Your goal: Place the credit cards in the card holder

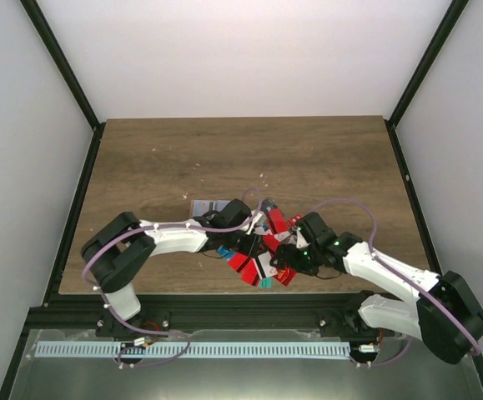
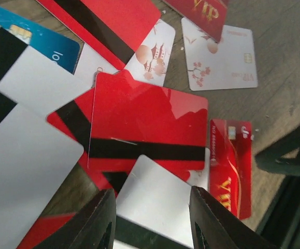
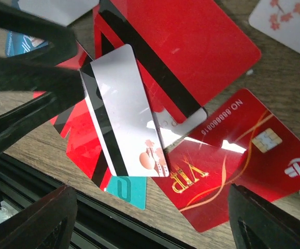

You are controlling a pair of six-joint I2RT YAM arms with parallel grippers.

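Left gripper: your left gripper (image 2: 151,205) sits low over the heap, its fingers partly closed. A white card (image 3: 119,104) spans the gap and lies below both fingers. That card carries a black stripe and is tilted up above the others.
Right gripper: your right gripper (image 3: 150,207) hangs just beside the left one, jaws spread wide with nothing between them.
Credit cards: you have the credit cards (image 1: 262,260) in a loose, overlapping heap between the two wrists, near the table's front edge.
Under the white card: a red card (image 2: 150,122) with a black stripe, and a teal card (image 3: 126,191) peeping out below.
Beside them: a red VIP card (image 3: 238,161) with a chip lies face up. A white blossom-print card (image 2: 219,59) lies flat on the wood, apart from the red card.
Card holder: the small flat rectangle just beyond your left wrist in the top view may be the card holder (image 1: 206,206). It lies apart from the heap, half hidden and too small to be sure.
Table: brown wood-grain table (image 1: 224,150).
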